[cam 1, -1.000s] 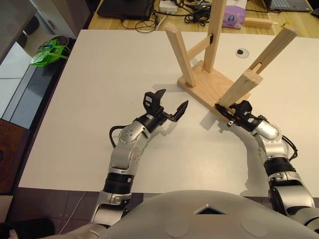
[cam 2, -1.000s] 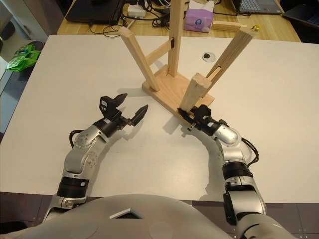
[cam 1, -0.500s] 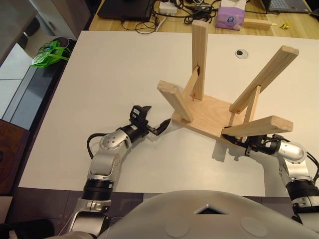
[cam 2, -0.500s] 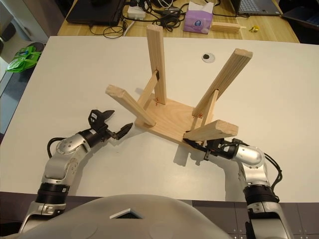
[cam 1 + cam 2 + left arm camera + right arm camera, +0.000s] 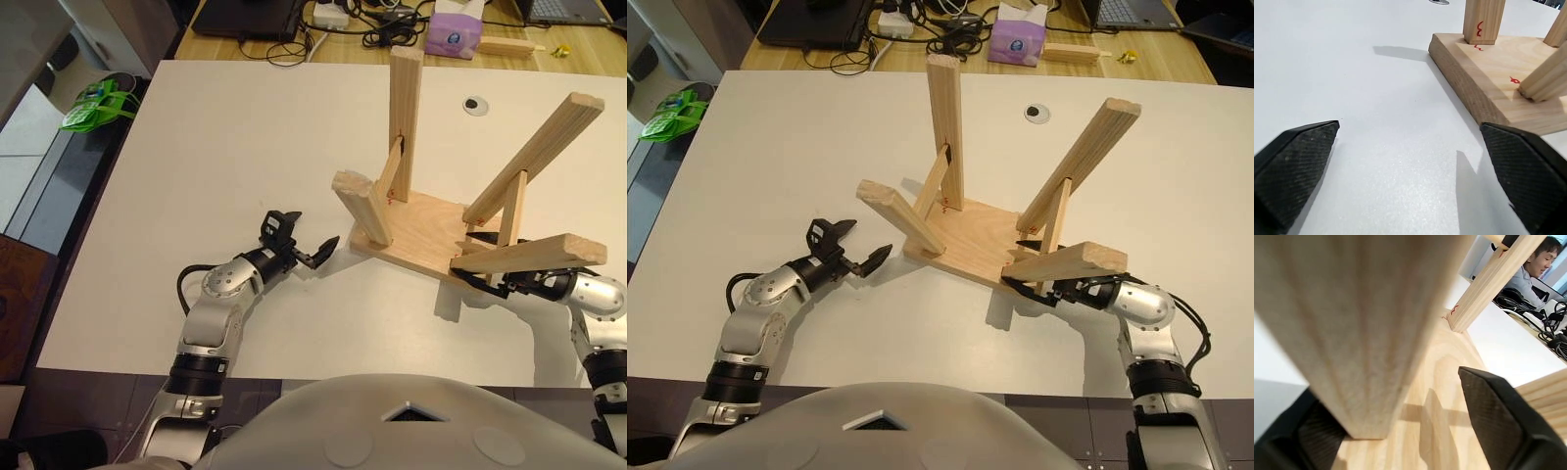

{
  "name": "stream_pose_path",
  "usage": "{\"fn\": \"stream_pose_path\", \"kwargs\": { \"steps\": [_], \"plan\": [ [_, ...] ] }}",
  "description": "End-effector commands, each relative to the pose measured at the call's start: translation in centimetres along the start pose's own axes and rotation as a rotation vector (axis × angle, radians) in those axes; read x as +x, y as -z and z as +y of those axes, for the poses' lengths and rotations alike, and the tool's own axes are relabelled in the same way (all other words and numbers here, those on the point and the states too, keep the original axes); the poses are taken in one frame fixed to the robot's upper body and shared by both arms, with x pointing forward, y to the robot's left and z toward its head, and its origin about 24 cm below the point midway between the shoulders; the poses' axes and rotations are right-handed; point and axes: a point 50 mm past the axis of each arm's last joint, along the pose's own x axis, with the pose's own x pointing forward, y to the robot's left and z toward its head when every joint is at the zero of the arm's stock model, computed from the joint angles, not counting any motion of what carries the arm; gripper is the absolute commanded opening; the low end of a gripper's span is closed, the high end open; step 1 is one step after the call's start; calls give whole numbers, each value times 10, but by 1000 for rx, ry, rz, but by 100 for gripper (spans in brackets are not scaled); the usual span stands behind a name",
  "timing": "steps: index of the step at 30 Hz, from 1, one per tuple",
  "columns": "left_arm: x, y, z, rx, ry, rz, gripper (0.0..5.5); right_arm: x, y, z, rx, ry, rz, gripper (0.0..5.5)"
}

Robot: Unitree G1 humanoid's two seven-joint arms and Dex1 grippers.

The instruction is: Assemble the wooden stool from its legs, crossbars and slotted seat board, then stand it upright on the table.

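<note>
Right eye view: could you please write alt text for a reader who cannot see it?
A wooden stool is upside down on a white table, its four legs pointing up and outward. The robot's right gripper is at the base of the nearest leg. The left gripper is low over the table left of the stool, fingers open, not touching it.

The left arm lies low at the near left, elbow bent, its forearm angled to the right and slightly away. The left gripper is just above the surface with its fingers spread wide and nothing between them. The right arm comes in from the near right with its forearm almost level and pointing left, and the right gripper has its fingers parted either side of a leg, one against it and the other a little apart.
</note>
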Motion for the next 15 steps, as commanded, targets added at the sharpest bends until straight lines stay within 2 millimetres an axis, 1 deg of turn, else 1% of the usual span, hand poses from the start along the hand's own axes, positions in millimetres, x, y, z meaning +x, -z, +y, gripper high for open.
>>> {"fn": "stream_pose_path", "kwargs": {
  "steps": [1,4,6,8,11,15],
  "plan": [
    [-1,5,1,-3,-30,7,540,-12,-10,6,95,-21,-6,397],
    [0,7,0,-9,-37,5,540,-9,-24,8,268,-26,-78,397],
    [1,7,-1,-12,-38,2,540,-10,-32,8,305,-39,-96,397],
    [0,8,-2,-15,-41,1,540,-16,-35,11,316,-90,-60,397],
    [-1,9,-3,-21,-50,-2,540,-38,-32,9,294,-150,50,397],
    [-1,12,-7,-39,-71,-12,540,-69,-35,-12,252,-144,150,397]
  ]
}}
